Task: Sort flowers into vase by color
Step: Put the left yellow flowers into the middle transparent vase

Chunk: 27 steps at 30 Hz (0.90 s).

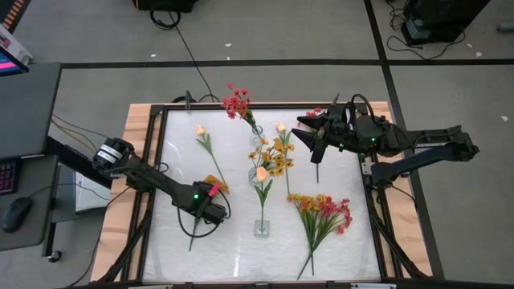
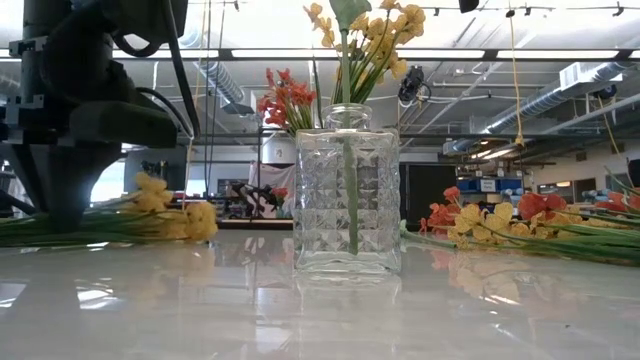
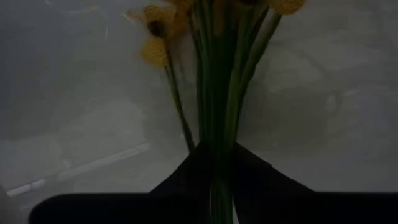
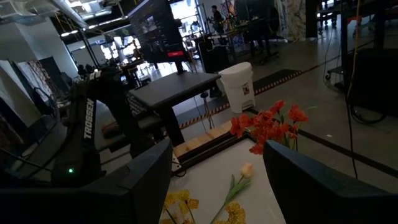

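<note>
We clench our left gripper [image 3: 221, 163] on yellow flower stems [image 3: 217, 93] at eight o'clock; right gripper [image 4: 214, 180] jaws released

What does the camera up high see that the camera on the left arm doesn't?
Only the high view shows the whole table: three glass vases, the nearest one holding a peach bud, loose red and yellow flowers and the right gripper open above the far side.

Only the left wrist view shows the left gripper pinching green stems up close.

Both show the yellow flower sprig lying on the table, which that gripper has closed on.
</note>
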Motion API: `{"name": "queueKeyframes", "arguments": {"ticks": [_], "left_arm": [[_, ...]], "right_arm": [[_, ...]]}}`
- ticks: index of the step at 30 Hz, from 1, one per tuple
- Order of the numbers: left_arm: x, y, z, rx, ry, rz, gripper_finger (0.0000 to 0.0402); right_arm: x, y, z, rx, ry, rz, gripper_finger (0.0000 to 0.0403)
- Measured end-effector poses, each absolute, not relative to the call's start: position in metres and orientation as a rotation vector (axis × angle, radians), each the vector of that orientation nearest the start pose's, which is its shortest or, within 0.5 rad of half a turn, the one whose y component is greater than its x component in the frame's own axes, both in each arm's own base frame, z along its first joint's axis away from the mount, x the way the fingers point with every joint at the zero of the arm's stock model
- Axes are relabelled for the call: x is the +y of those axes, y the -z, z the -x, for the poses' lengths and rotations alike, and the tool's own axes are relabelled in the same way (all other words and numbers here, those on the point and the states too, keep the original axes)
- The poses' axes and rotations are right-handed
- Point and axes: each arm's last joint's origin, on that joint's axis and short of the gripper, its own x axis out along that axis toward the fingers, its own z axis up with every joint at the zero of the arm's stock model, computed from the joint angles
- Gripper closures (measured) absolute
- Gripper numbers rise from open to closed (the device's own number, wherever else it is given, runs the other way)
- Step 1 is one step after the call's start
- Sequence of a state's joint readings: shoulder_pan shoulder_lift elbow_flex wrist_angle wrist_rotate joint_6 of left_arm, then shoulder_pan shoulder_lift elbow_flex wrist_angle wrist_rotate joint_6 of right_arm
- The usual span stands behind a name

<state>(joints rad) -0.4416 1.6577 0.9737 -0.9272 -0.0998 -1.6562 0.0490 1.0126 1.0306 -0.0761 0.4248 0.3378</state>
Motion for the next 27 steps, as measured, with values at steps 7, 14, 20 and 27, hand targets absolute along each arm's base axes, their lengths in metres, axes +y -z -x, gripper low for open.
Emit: {"name": "queueKeyframes", "arguments": {"ticks": [7, 14, 20, 27], "left_arm": [[-0.111, -0.162, -0.242, 1.290, -0.999, 0.861, 0.0369], [-0.111, -0.162, -0.242, 1.290, -0.997, 0.862, 0.0369], [-0.111, -0.165, -0.241, 1.308, -0.966, 0.859, 0.0370], [-0.105, -0.177, -0.238, 1.277, -0.964, 0.876, 0.0370]], "right_arm": [[-0.001, -0.386, -0.218, -0.007, 0.381, -0.320, 0.0142], [-0.001, -0.386, -0.218, -0.007, 0.381, -0.320, 0.0142], [-0.001, -0.386, -0.218, -0.008, 0.381, -0.320, 0.0142], [-0.001, -0.386, -0.218, -0.007, 0.382, -0.320, 0.0142]]}}
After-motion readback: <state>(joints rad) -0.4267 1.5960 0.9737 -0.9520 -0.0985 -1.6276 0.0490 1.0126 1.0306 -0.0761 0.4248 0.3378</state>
